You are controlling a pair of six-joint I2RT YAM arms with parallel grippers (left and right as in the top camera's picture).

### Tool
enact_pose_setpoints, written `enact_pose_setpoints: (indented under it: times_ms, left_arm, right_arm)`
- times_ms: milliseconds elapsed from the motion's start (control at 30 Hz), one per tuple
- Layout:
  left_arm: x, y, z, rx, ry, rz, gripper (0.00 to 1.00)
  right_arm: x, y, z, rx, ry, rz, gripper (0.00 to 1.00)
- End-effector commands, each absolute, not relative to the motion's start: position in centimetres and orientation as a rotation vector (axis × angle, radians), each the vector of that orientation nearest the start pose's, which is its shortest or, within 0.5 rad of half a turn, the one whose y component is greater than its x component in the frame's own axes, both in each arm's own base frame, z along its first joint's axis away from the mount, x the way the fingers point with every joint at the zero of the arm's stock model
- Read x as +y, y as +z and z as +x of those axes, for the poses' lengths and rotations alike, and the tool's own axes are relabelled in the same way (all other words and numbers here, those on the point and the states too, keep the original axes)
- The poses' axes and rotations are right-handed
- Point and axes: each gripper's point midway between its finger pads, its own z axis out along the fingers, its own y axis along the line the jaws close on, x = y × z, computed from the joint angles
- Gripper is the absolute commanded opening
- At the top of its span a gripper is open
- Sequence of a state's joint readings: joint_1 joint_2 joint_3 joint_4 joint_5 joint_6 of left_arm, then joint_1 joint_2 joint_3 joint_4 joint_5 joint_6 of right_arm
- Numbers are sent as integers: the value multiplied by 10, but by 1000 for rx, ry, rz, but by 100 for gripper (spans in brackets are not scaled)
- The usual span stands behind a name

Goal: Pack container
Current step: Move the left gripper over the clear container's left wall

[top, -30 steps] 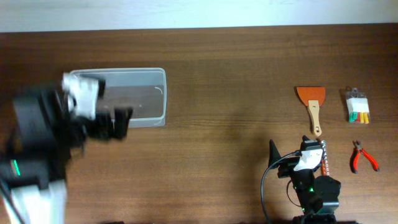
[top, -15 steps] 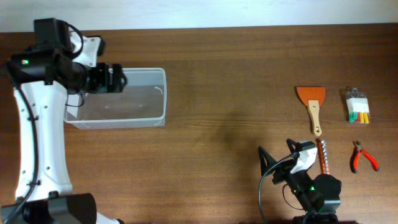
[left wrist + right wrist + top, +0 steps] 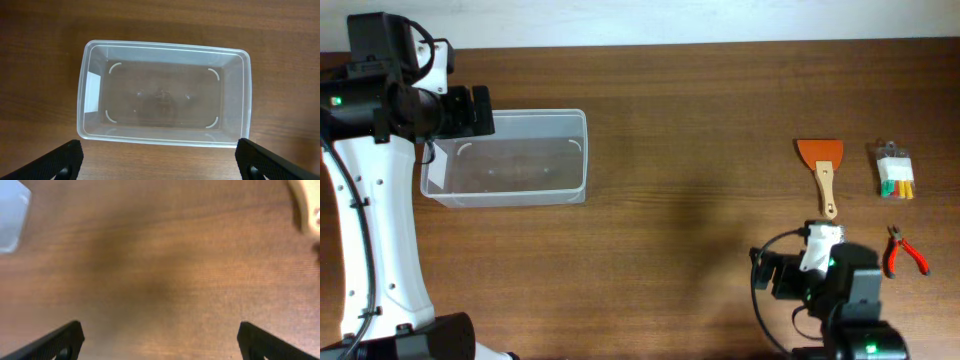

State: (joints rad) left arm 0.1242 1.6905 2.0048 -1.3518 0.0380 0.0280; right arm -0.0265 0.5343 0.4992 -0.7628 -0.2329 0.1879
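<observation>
The container (image 3: 582, 155) is a clear shallow plastic bin at the table's left, and it holds nothing. My left gripper (image 3: 480, 110) hovers over its far left corner, open. In the left wrist view the whole container (image 3: 165, 46) lies below and ahead of my left gripper (image 3: 162, 165), whose black fingers (image 3: 60, 160) stand wide apart at the frame's bottom corners. My right gripper (image 3: 765, 275) is low at the table's front right, open, pointing left. In the right wrist view, the right gripper (image 3: 162, 345) has only blurred bare wood between its fingers.
On the right lie an orange scraper with a wooden handle (image 3: 822, 168), a small clear pack of coloured pieces (image 3: 894, 172) and red pliers (image 3: 903, 250). The right arm's body (image 3: 850, 300) fills the front right. A pale wall runs along the table's far edge.
The left arm has swung from a blur at the container's left to its far left corner. The right arm has shifted right and now covers a thin tool beside the scraper handle. Both grippers stay open.
</observation>
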Motion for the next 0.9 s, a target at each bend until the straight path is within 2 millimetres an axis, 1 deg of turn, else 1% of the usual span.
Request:
enact_pose_setpoints:
  times_ms: [0, 100, 167, 233, 300, 367, 400, 467, 533, 567, 633, 667, 733, 767, 800, 867]
  left_arm:
    - [39, 307, 387, 2576, -25, -128, 99]
    - [38, 307, 386, 2578, -29, -121, 99]
    - [46, 306, 385, 2584, 22, -139, 99]
    - [63, 304, 378, 2602, 102, -211, 99]
    - [79, 300, 369, 2624, 122, -287, 99]
    - [97, 296, 361, 2638, 76, -355, 99]
    - [104, 296, 359, 2634, 43, -381, 99]
    - [120, 297, 353, 2609, -53, -445, 99]
    - [141, 298, 345, 2578, -90, -536, 99]
    - [153, 298, 340, 2566, -82, -583, 99]
    - [174, 299, 332, 2539, -59, -662, 99]
    - [186, 300, 327, 2520, -44, -701, 99]
    - [194, 300, 323, 2510, -34, -727, 99]
    - [195, 300, 322, 2510, -34, -736, 99]
    - [194, 298, 319, 2519, -48, -746, 99]
    - [190, 299, 320, 2519, -84, -720, 99]
  right_arm:
    - [43, 151, 221, 2327, 428, 119, 98]
    - [44, 157, 231, 2300, 437, 106, 99]
    - [42, 165, 237, 2311, 426, 114, 99]
    - [35, 173, 241, 2360, 379, 147, 99]
    - [22, 181, 244, 2437, 282, 196, 99]
    - [8, 195, 250, 2539, 174, 211, 99]
    - [5, 201, 253, 2583, 147, 210, 99]
    - [5, 213, 260, 2679, 135, 195, 99]
    - [5, 222, 267, 2758, 134, 208, 99]
    - [5, 224, 270, 2788, 136, 212, 99]
    - [11, 224, 280, 2824, 193, 207, 99]
    - [21, 219, 285, 2846, 276, 199, 99]
    - [30, 213, 288, 2870, 351, 192, 99]
    - [33, 211, 289, 2880, 361, 185, 99]
    - [36, 208, 290, 2888, 358, 169, 99]
    - [44, 206, 295, 2886, 337, 113, 99]
